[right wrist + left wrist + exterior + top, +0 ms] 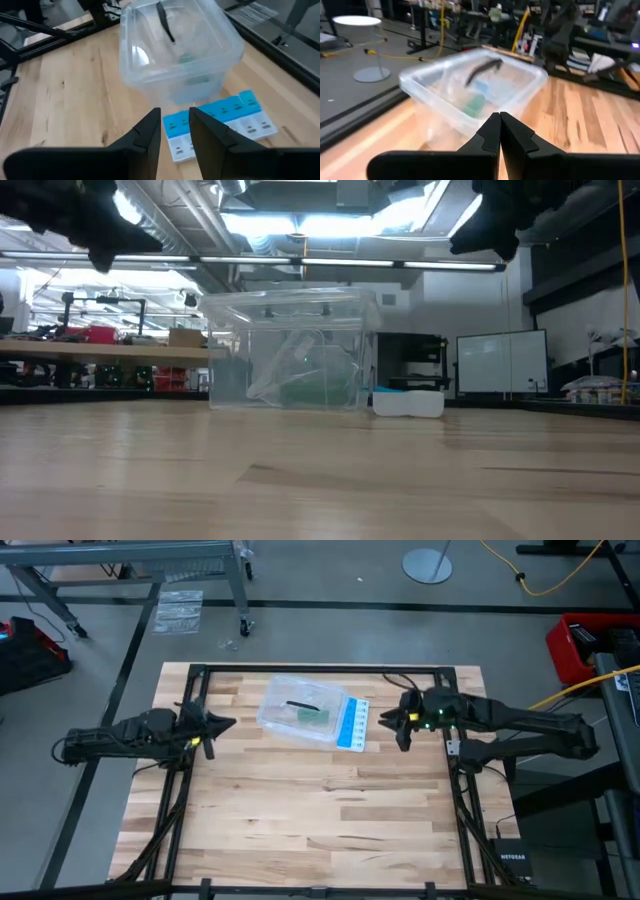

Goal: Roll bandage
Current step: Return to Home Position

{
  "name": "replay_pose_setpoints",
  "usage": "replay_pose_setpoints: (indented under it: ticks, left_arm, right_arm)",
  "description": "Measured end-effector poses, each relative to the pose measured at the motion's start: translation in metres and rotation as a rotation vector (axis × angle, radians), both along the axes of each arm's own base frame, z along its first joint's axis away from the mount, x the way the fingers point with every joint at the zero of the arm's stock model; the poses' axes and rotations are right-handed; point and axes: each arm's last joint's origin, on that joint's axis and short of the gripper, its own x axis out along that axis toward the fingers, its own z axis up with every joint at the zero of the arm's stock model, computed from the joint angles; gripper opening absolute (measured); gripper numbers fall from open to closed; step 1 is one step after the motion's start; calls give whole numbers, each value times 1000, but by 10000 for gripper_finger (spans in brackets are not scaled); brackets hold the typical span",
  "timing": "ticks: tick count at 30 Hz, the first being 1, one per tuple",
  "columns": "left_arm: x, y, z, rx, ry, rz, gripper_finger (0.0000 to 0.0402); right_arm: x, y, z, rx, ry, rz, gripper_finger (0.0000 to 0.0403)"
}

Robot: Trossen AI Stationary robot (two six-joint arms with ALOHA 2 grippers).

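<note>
A clear plastic box [302, 708] stands on the table's far middle. Through its walls I see a green soft piece [475, 105] low inside, which I take for the bandage. A dark narrow strip [165, 24] shows higher up; whether it lies in the box or on its top I cannot tell. My left gripper [499, 119] is shut and empty, raised above the table to the left of the box and pointing at it. My right gripper [175, 117] hovers to the right of the box, above the blue-and-white card [220, 125], open a little with nothing between its fingers.
The blue-and-white card [352, 724] lies flat against the box's right side. A black frame [455, 755] runs along the table's left, far and right edges. The near half of the wooden table [320, 820] is bare board.
</note>
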Motion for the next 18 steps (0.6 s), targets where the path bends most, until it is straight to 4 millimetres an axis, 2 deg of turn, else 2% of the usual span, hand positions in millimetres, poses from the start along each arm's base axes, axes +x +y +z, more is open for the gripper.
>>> replay_pose_setpoints:
  ticks: [8, 18]
  left_arm:
    - [16, -6, -35, 25, -1, -73, 3]
    - [24, -11, -55, 75, -53, -175, 3]
  right_arm:
    - [-8, 17, -38, 3, -103, 88, 106]
    - [-5, 32, -84, 3, -234, 191, 106]
